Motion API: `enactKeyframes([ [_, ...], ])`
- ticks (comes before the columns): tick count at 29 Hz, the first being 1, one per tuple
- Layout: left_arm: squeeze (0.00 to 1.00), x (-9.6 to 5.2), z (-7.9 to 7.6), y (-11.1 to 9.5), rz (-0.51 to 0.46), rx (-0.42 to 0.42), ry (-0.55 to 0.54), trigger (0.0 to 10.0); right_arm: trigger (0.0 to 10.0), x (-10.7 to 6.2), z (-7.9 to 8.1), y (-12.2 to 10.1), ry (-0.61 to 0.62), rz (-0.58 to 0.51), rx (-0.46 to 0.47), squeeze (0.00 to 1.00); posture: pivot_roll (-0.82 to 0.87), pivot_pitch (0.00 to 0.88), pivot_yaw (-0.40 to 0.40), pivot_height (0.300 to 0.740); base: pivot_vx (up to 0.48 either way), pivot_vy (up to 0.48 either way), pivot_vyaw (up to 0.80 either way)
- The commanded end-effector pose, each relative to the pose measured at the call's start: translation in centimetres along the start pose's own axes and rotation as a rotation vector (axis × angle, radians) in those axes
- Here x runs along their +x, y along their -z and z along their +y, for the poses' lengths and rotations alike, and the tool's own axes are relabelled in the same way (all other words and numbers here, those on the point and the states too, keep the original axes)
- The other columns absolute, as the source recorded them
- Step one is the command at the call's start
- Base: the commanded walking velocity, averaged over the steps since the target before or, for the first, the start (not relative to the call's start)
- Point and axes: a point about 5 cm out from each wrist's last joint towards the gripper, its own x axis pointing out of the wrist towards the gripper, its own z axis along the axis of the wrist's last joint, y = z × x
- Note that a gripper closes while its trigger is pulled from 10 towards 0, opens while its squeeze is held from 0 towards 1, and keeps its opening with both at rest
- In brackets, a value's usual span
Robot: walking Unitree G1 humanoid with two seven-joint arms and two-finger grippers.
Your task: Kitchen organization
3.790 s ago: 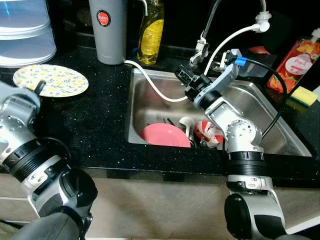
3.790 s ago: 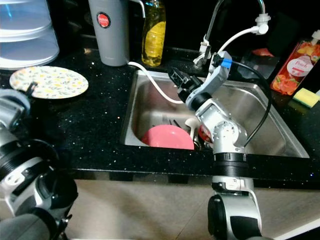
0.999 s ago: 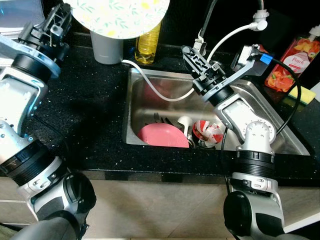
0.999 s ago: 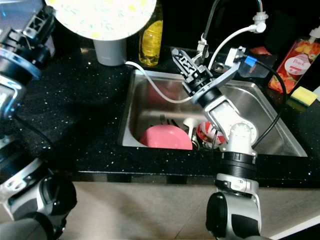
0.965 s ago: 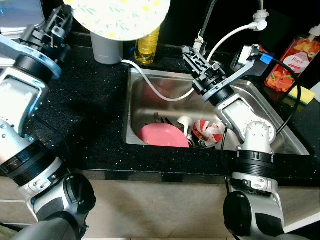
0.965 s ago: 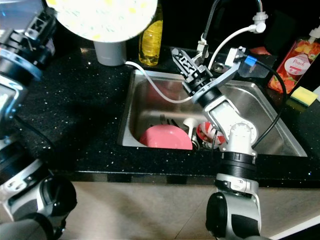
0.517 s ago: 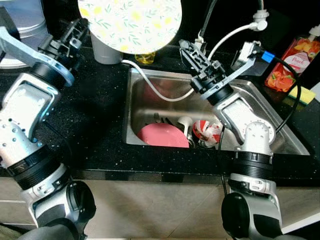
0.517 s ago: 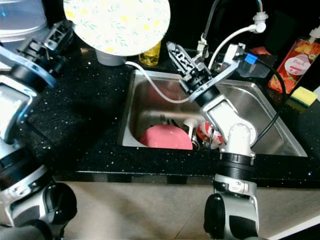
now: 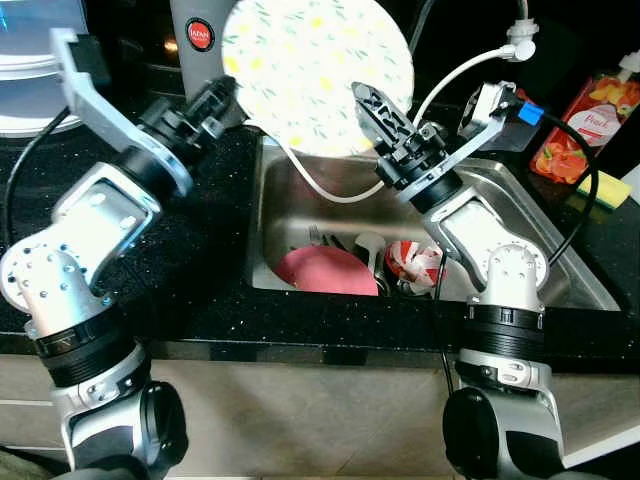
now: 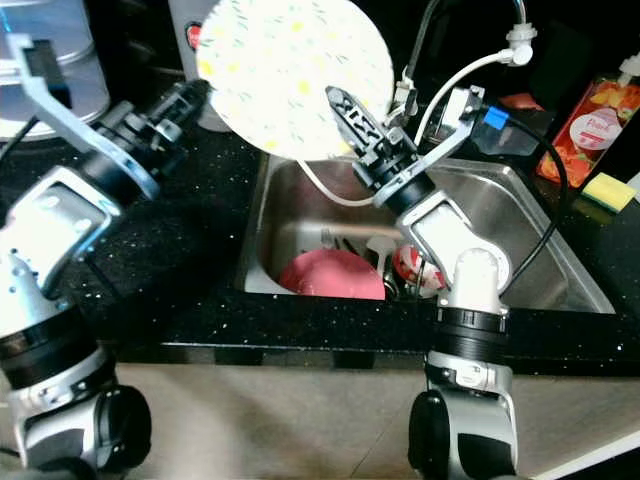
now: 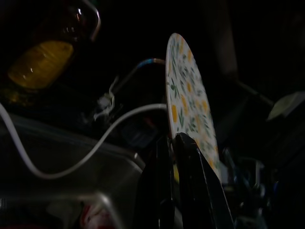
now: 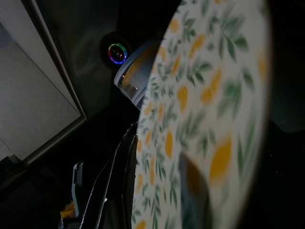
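Left eye view: nearest, along the counter's front edge, the steel sink holds a pink plate flat on its bottom, with a white spoon and a red-and-white patterned bowl just beside it. Above the sink's back left corner, the left gripper is clamped on the left rim of the lemon-print plate, which is held up on edge, its patterned face toward the camera. The right gripper reaches up from the sink side to the plate's right rim, its fingers closed together just beside the rim, as the right wrist view shows. Behind stand a grey tumbler, the faucet with a white hose, and at far right a peach soap bottle beside a yellow sponge.
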Motion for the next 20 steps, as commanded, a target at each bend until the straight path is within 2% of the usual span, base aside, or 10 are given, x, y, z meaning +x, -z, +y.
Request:
enactKeyframes([
  [1, 0.0, 0.0, -0.2, 0.2, 0.032, 0.044, 0.002, 10.0, 10.0, -0.3, 0.3, -0.5, -0.014, -0.014, -0.017, 0.0, 0.29, 0.0, -0.104, 0.74, 0.0, 0.0, 0.0],
  [2, 0.0, 0.0, -0.2, 0.2, 0.032, 0.044, 0.002, 10.0, 10.0, -0.3, 0.3, -0.5, -0.014, -0.014, -0.017, 0.0, 0.29, 0.0, -0.104, 0.74, 0.0, 0.0, 0.0],
  [3, 0.0, 0.0, -0.1, 0.2, 0.035, 0.049, -0.001, 10.0, 7.4, -0.4, 0.3, -0.6, -0.011, -0.018, -0.02, 0.0, 0.29, 0.0, -0.092, 0.74, 0.0, 0.0, 0.0],
  [4, 0.0, 0.0, -0.1, 0.2, 0.035, 0.049, -0.001, 10.0, 7.4, -0.4, 0.3, -0.6, -0.011, -0.018, -0.02, 0.0, 0.29, 0.0, -0.092, 0.74, 0.0, 0.0, 0.0],
  [5, 0.0, -0.1, 0.0, 0.1, 0.035, 0.049, -0.003, 10.0, 0.0, -0.5, 0.2, -0.7, -0.004, -0.029, -0.021, 0.0, 0.29, 0.0, -0.084, 0.74, 0.0, 0.0, 0.0],
  [12, 0.0, 0.0, 0.5, -0.5, 0.04, 0.104, -0.035, 10.0, 0.0, -1.2, 0.4, -0.7, -0.012, -0.077, -0.029, 0.0, 0.29, 0.0, -0.044, 0.74, 0.0, 0.0, 0.0],
  [15, 0.0, 0.2, 0.6, -0.4, 0.024, 0.191, -0.077, 10.0, 0.0, -1.5, 0.3, -0.4, -0.001, -0.065, -0.028, 0.0, 0.29, 0.0, -0.052, 0.74, 0.0, 0.0, 0.0],
  [19, 0.0, 0.3, 0.5, -0.3, 0.019, 0.205, -0.079, 10.0, 0.0, -1.5, 0.2, -0.3, 0.002, -0.055, -0.032, 0.0, 0.29, 0.0, -0.054, 0.74, 0.0, 0.0, 0.0],
  [20, 1.0, 0.3, 0.6, -0.2, 0.01, 0.204, -0.091, 10.0, 6.6, -1.4, 0.0, -0.2, 0.014, -0.037, -0.04, 0.0, 0.29, 0.0, -0.062, 0.74, 0.0, 0.0, 0.0],
])
